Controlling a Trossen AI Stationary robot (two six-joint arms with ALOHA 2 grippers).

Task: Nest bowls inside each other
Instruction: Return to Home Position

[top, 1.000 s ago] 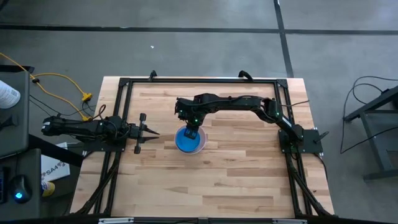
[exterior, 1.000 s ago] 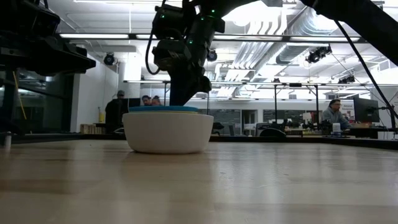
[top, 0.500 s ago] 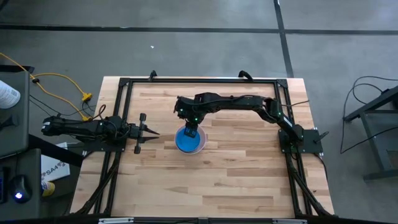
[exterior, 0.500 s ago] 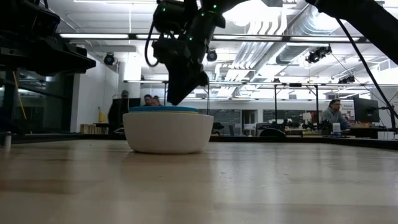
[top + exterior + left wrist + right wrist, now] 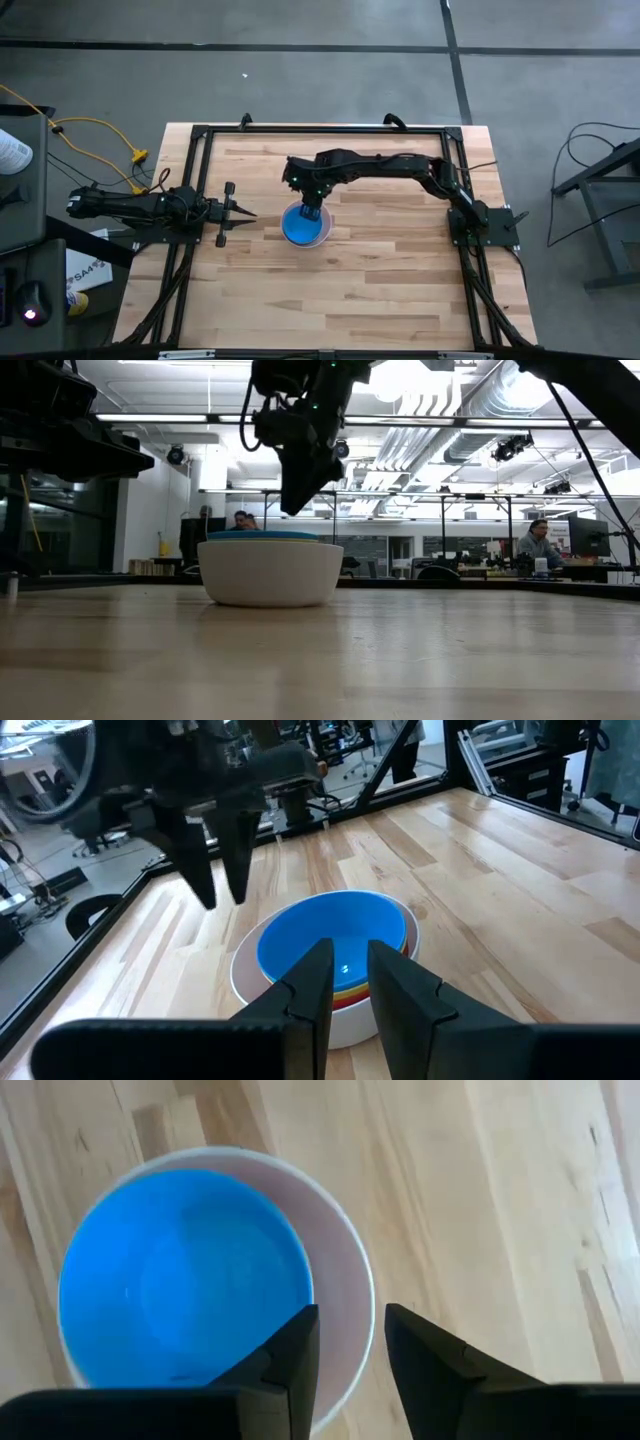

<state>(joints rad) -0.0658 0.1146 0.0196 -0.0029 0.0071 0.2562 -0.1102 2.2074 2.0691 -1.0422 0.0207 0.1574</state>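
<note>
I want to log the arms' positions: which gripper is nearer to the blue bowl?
Right. The right gripper hangs just above the blue bowl, over its rim; the left gripper waits off to the side, clearly apart.

A round white plastic bowl (image 5: 270, 572) sits upright mid wooden table (image 5: 380, 290), a round blue plastic bowl (image 5: 303, 224) nested inside; yellow bowl (image 5: 346, 984) and red bowl (image 5: 348, 999) rims peek between.

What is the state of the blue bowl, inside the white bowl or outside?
Inside: the blue bowl sits upright within the white bowl; the right gripper hangs above, open.
</note>
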